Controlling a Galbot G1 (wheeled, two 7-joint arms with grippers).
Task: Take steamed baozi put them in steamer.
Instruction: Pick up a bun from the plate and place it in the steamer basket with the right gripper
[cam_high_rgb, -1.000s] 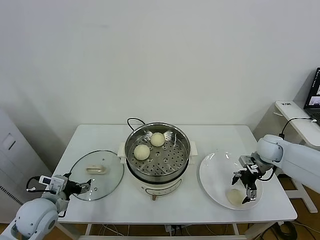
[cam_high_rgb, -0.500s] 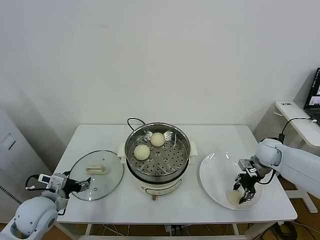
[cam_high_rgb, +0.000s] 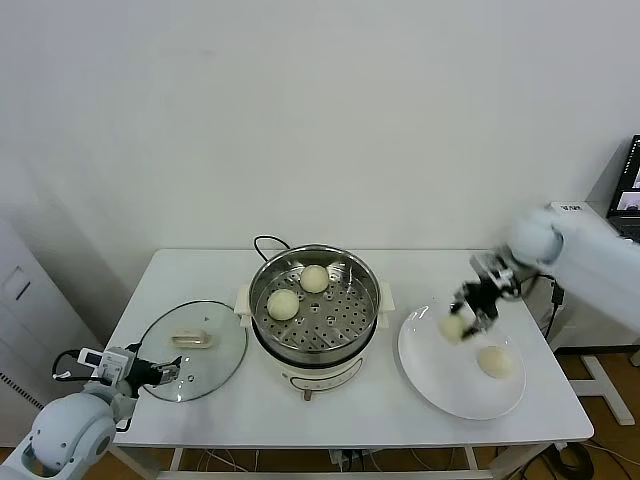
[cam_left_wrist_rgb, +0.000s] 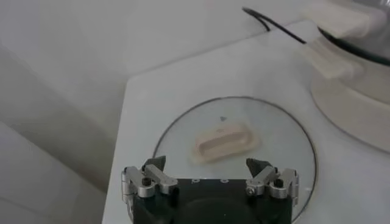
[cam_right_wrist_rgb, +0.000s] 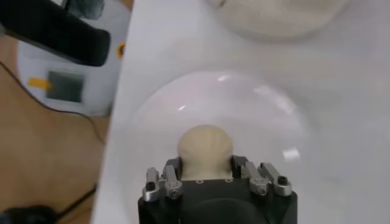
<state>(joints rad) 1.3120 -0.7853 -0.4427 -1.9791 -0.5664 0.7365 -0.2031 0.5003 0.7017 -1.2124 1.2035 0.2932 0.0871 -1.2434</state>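
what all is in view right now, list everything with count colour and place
steamed baozi: four, cream-white; two in the steamer, one on the plate, one held above the plate
steamer: one, steel on a cream base, table centre
plate: one, white, right of the steamer
glass lid: one, clear with a cream handle, left of the steamer
table: one, white
left gripper: open, by the lid's edge
right gripper: shut on a baozi above the plate

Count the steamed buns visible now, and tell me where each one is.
4 baozi: two in the steamer, front-left and back; one lying on the white plate at; one held above the plate by the right gripper at.
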